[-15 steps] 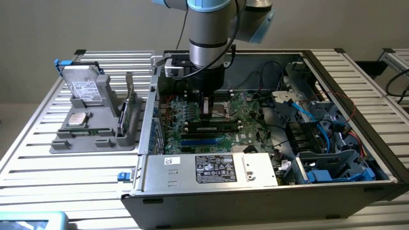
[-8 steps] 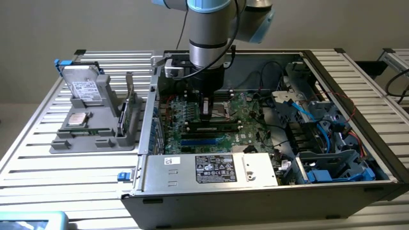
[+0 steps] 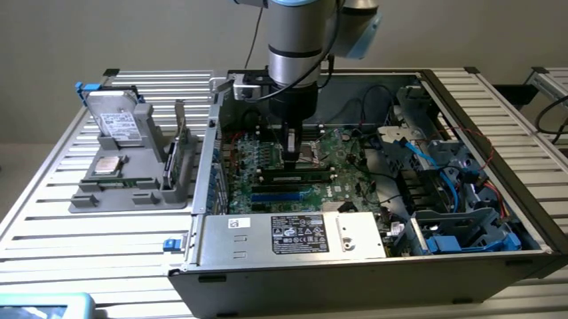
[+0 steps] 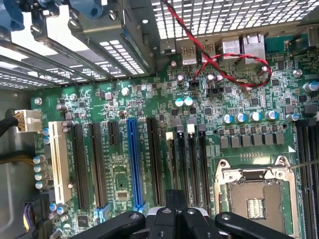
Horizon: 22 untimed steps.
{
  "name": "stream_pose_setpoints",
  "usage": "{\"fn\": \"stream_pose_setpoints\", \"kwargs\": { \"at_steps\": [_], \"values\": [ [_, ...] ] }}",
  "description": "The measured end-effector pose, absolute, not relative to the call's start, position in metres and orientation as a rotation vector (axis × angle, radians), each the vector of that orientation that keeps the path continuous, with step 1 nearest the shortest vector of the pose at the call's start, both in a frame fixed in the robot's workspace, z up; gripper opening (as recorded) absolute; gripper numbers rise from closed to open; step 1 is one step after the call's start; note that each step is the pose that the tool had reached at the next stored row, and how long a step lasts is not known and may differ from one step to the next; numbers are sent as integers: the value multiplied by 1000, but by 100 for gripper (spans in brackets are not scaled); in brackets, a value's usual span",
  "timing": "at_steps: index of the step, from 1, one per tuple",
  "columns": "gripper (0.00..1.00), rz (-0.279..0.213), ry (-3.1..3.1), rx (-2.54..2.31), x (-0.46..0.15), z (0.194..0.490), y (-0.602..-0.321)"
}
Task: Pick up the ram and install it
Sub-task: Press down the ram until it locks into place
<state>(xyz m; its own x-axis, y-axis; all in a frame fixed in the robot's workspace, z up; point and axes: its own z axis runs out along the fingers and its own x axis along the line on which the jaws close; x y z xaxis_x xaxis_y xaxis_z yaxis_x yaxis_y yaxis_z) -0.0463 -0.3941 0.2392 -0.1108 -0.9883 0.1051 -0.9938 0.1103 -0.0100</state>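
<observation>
The ram (image 3: 297,176) is a long dark stick with a green edge. It lies lengthwise along a slot on the green motherboard (image 3: 346,149) inside the open computer case. My gripper (image 3: 291,159) comes straight down from the arm with its fingers shut together, tips at the middle of the stick's top edge. I cannot tell whether they touch it. In the wrist view the gripper (image 4: 174,216) is shut, its black linkages are folded inward, and the ram is partly hidden beneath it.
A grey tray (image 3: 133,193) at the exterior view's left holds a hard drive (image 3: 116,123) and a silver chip (image 3: 108,165). The silver power supply (image 3: 293,236) fronts the case. Blue cables (image 3: 443,166) crowd the right. An empty processor socket (image 4: 256,199), a blue slot (image 4: 133,164) and red-black wires (image 4: 224,64) lie nearby.
</observation>
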Motion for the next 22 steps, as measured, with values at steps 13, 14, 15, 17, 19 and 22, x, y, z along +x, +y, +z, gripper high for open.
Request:
{"fn": "stream_pose_setpoints", "kwargs": {
  "at_steps": [13,14,15,17,19,22],
  "values": [
    [11,107,-2283,2042,-28,245,-394],
    [11,105,-2283,2043,-27,245,-394],
    [11,102,-2283,2043,-27,245,-394],
    [11,101,-2283,2042,-27,245,-394],
    [11,100,-2282,2042,-27,245,-394],
    [11,99,-2297,2024,-27,245,-394]
  ]
}}
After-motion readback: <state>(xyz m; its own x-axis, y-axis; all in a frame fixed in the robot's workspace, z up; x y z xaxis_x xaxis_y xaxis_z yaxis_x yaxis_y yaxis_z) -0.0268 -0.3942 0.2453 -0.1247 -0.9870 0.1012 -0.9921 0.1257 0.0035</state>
